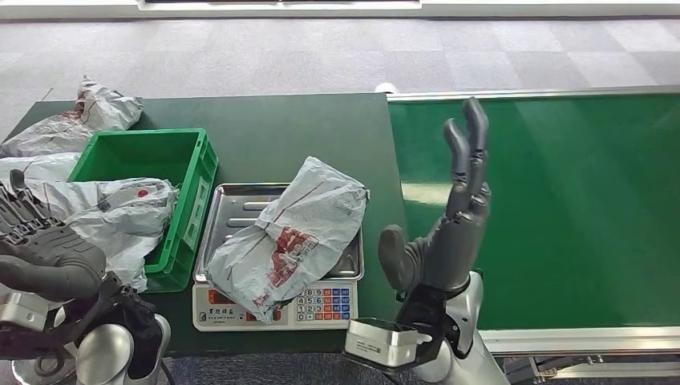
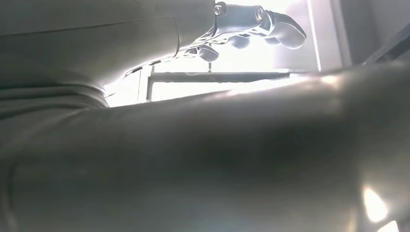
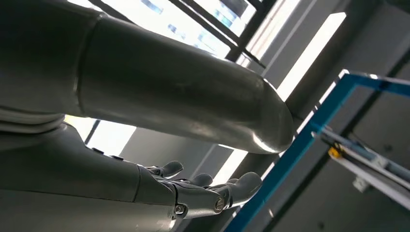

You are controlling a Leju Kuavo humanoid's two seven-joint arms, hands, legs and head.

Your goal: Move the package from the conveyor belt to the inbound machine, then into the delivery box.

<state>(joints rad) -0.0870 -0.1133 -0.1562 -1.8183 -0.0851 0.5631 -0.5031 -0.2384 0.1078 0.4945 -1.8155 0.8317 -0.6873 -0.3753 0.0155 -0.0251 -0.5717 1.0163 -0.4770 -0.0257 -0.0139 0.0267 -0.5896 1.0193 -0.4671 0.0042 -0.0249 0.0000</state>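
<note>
A grey plastic package [image 1: 289, 237] with red print lies across the steel pan of the weighing scale [image 1: 232, 204] in the head view. My right hand [image 1: 449, 216] is raised over the left end of the green conveyor belt [image 1: 561, 200], to the right of the package and apart from it, fingers straight and spread, thumb out, holding nothing. My left hand [image 1: 44, 253] hangs at the lower left, palm empty, fingers apart. The green delivery box [image 1: 152, 160] stands left of the scale. The right hand [image 3: 193, 188] looks open in its wrist view; the left fingers [image 2: 251, 24] show too.
Another grey package [image 1: 120, 212] drapes over the box's near left rim. Two more packages [image 1: 76, 116] lie at the table's far left. The dark green table [image 1: 305, 128] meets the conveyor's metal frame [image 1: 529, 95]. The scale's keypad [image 1: 321, 305] faces me.
</note>
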